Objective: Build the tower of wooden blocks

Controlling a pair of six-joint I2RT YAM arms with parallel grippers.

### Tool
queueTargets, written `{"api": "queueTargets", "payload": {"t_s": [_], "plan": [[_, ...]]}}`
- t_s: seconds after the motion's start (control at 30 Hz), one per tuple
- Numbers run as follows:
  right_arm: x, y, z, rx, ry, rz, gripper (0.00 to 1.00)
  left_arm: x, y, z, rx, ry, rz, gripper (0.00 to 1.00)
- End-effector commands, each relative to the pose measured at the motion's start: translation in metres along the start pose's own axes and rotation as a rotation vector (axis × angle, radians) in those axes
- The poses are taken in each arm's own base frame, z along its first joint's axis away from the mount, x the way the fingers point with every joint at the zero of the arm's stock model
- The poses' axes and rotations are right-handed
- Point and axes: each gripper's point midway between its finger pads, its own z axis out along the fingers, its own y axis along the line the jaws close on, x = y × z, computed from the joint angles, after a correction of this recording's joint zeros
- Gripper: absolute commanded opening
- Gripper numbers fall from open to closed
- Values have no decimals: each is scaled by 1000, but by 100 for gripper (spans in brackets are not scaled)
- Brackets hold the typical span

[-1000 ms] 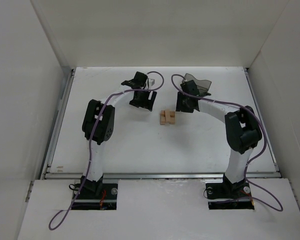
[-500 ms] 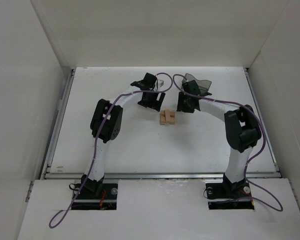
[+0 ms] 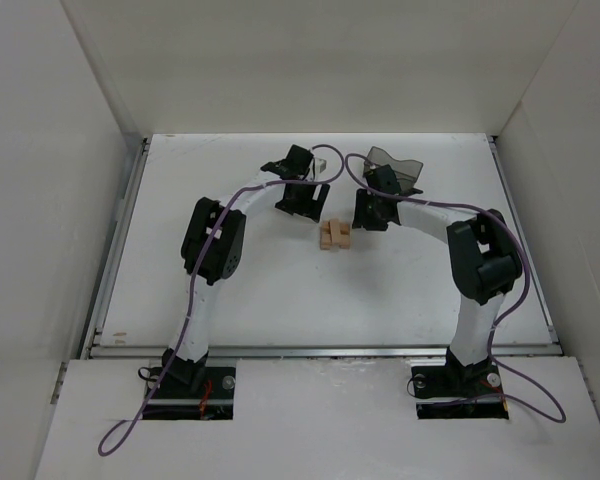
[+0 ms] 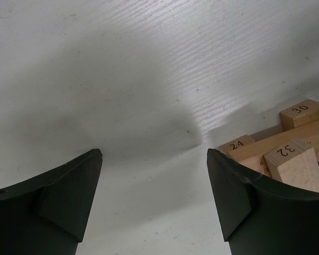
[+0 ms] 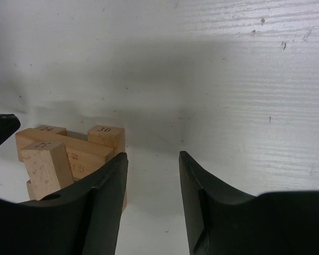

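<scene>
The tower, a small crosswise stack of tan wood blocks, stands mid-table between my two grippers. In the left wrist view it sits at the lower right, with numbers 24, 30 and 32 on block ends. In the right wrist view it sits at the lower left. My left gripper is open and empty, just up-left of the tower. My right gripper is open and empty, just to the tower's right, its left finger beside the stack.
A dark translucent grey bin stands at the back, right behind my right wrist. White walls enclose the table on the left, back and right. A metal rail runs along the near edge.
My left gripper has moved right, toward the tower, and now hovers close beside it. My right gripper has barely moved. The tower is unchanged.
</scene>
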Motion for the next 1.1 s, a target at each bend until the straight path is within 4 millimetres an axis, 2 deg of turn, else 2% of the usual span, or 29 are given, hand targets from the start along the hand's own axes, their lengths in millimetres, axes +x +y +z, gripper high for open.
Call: {"api": "queueTargets", "payload": {"t_s": [0.0,0.1,0.53,0.6,0.63,0.67,0.7,0.83,1.07], "plan": [[-11,10,-2,-39,-43,13,49,-8,-12,-4,29,-14,0,77],[-14,11,-5,-43,-51,13,46,-9,-10,-4,20,-15,0,77],[-15,15,-9,-65,-50,13,46,-9,-11,-8,20,-15,0,77],[-15,15,-9,-65,-50,13,46,-4,-11,-10,19,-1,-2,77],[-15,15,-9,-65,-50,13,46,-8,-12,-15,20,-13,0,77],[-15,15,-9,-65,-50,13,46,2,-10,-11,17,12,-3,77],[-15,15,-9,-65,-50,13,46,-3,-11,-15,20,-9,-1,77],[-20,19,-10,-82,-62,13,46,0,-10,-13,18,0,-2,77],[-24,21,-11,-86,-70,13,46,2,-18,-13,41,4,6,77]]}}
